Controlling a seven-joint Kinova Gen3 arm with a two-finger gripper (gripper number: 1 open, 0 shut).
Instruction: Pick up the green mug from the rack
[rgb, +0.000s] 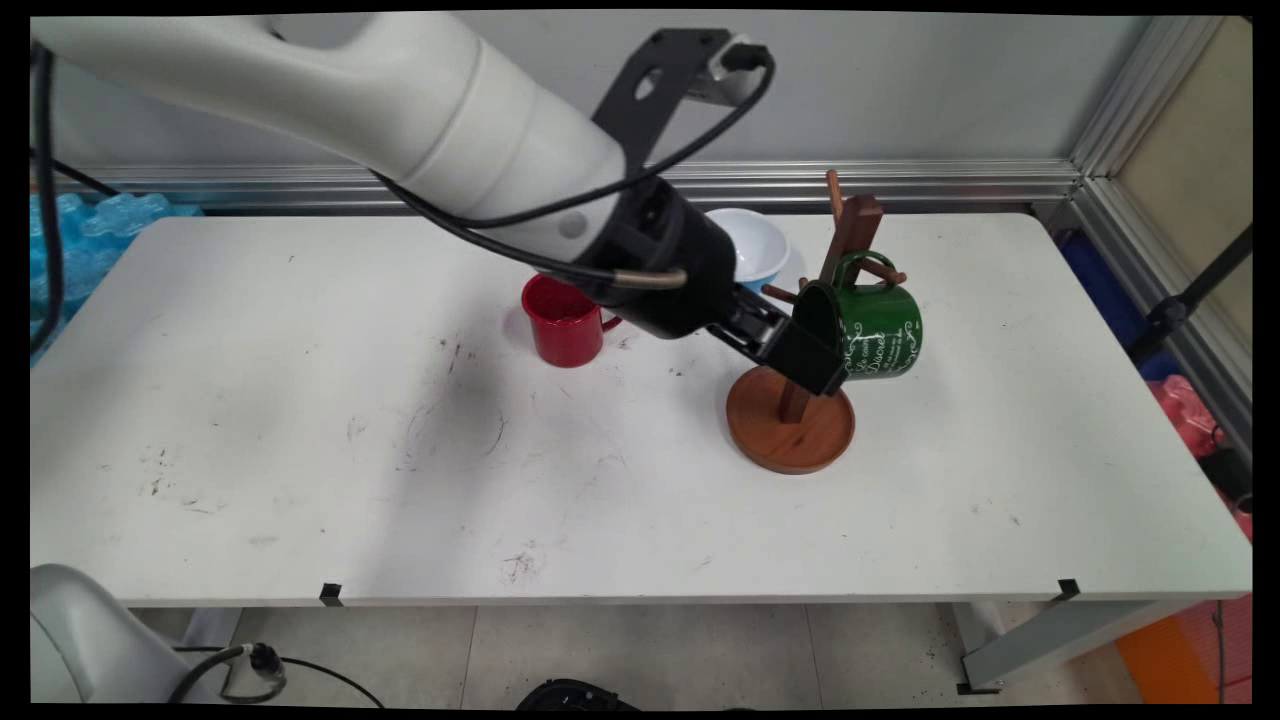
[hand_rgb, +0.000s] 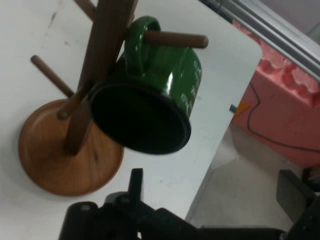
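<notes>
Black and spread wide, the two-finger gripper (hand_rgb: 215, 200) holds nothing: in the hand view one finger rises at the bottom centre and the other at the far right edge, with open air between them. Just beyond the fingers hangs the glossy green enamel mug with white lettering (rgb: 872, 325), its handle looped over a peg of the dark wooden mug tree with a round base (rgb: 790, 420), its mouth tipped toward the gripper. In the main view the gripper overlaps the mug's rim, but I cannot tell whether they touch. The risk, as I judge it, lies in that closeness: a sideways nudge from a finger could swing the mug on its peg, slide the handle off the end, or tip the whole tree on its base. Further off, a red metal mug (rgb: 565, 320) and a white bowl with a pale blue outside (rgb: 752, 245) stand on the white table (rgb: 300, 450), well apart from the fingers but under the forearm.
</notes>
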